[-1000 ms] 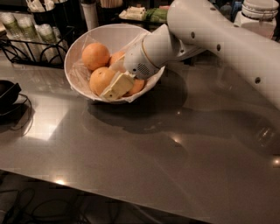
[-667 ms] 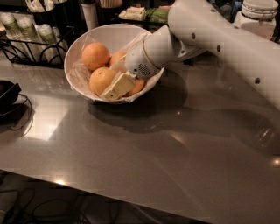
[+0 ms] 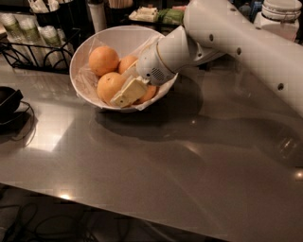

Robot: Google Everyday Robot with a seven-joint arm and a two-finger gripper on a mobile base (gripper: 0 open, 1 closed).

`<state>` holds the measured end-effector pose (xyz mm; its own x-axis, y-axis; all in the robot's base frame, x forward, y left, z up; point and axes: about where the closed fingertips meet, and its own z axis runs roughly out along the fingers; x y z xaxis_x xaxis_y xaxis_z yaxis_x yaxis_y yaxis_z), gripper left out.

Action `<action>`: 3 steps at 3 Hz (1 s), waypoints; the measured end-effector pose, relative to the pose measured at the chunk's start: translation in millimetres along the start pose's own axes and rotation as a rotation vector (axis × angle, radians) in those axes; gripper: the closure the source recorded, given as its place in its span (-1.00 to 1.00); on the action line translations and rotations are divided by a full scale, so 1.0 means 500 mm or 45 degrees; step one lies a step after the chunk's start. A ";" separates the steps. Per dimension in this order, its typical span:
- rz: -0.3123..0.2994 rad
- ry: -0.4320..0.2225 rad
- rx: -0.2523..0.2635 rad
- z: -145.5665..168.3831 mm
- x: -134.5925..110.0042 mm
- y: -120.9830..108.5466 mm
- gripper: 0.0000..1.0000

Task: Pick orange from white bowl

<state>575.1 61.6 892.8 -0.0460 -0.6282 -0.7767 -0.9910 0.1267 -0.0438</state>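
Note:
The white bowl, wide, shallow and lined with crinkled clear plastic, stands at the back left of the grey metal table. It holds several oranges: one at the back left, one at the front left, one behind the arm and one partly hidden under the wrist. My gripper reaches down into the bowl from the right. It lies against the front left orange, with the part-hidden orange on its other side. My white arm comes in from the upper right.
A black wire rack with cups stands behind the bowl at the back left. A black object with a cable lies at the left edge. A white jar and packets stand at the back.

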 end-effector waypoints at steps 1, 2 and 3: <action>0.000 0.000 -0.001 0.001 0.000 0.000 1.00; -0.002 -0.004 -0.009 0.004 -0.002 0.002 1.00; 0.004 -0.056 -0.016 -0.006 -0.020 0.000 1.00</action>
<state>574.9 65.7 902.2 -0.0435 -0.5937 -0.8035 -0.9923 0.1187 -0.0340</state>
